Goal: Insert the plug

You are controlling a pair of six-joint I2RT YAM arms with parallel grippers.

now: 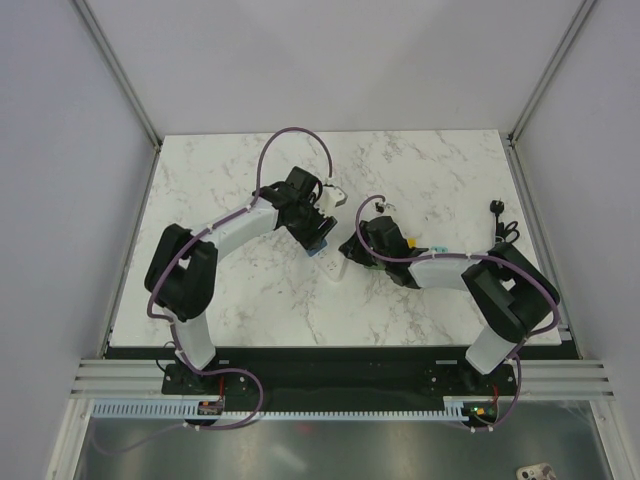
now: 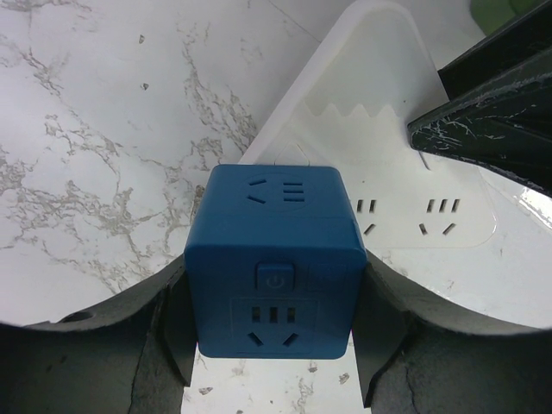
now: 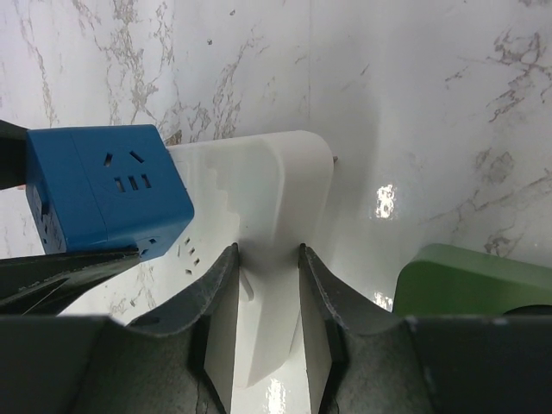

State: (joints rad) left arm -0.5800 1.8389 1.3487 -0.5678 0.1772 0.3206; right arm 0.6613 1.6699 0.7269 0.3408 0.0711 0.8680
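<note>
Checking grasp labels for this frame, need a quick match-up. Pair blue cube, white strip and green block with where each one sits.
Things:
1. blue cube
2. white strip
3. green block

Places:
A. between the right pincer fingers
B. off to the side, in neither pincer
C. clamped in the left pincer

Pairs: 1-C, 2-A, 3-B

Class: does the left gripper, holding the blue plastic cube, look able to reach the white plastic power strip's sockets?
Probably yes: the strip's sockets lie bare beyond the blue cube; right gripper clamps elsewhere.
</note>
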